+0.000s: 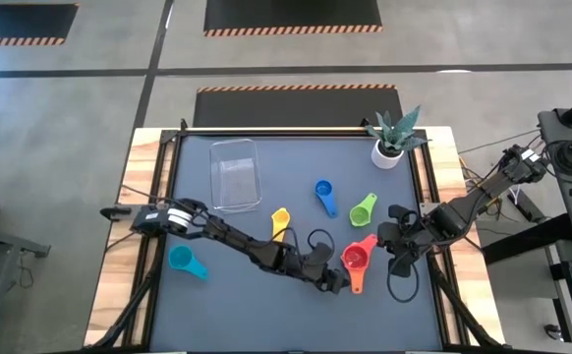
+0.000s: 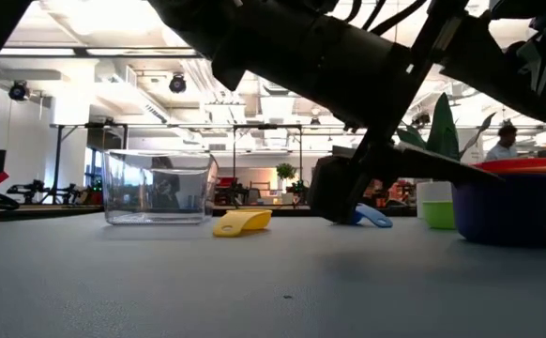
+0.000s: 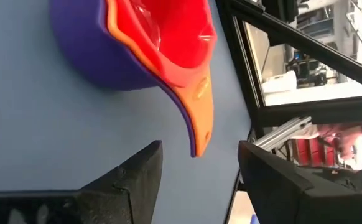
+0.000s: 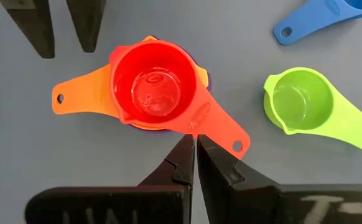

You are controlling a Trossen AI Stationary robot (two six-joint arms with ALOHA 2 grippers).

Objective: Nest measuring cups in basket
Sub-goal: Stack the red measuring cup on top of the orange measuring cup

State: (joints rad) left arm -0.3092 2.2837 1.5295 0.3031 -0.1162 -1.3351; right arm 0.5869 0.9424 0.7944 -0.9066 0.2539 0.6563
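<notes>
The red cup (image 4: 153,84) sits nested in the orange cup (image 4: 81,93), which sits in the purple cup (image 3: 88,56); the stack stands on the mat (image 1: 356,260). My left gripper (image 3: 196,168) is open, its fingers level on either side of the orange handle's tip (image 3: 196,146) without touching it. My right gripper (image 4: 193,152) is shut, with its tips at the root of the red handle (image 4: 199,121). Yellow (image 1: 280,222), blue (image 1: 324,196), green (image 1: 363,208) and teal (image 1: 185,262) cups lie apart on the mat. The clear basket (image 1: 235,175) holds no cup. My right gripper points down at the root of the red cup's handle (image 4: 196,124) with shut fingers. Whether the tips touch it I cannot tell.
A white plant pot (image 1: 389,147) stands at the far right corner. A black cable loop (image 1: 400,287) lies near the right arm. The green cup (image 4: 296,102) is close beside the stack. The wooden table edges (image 1: 119,197) frame the dark mat.
</notes>
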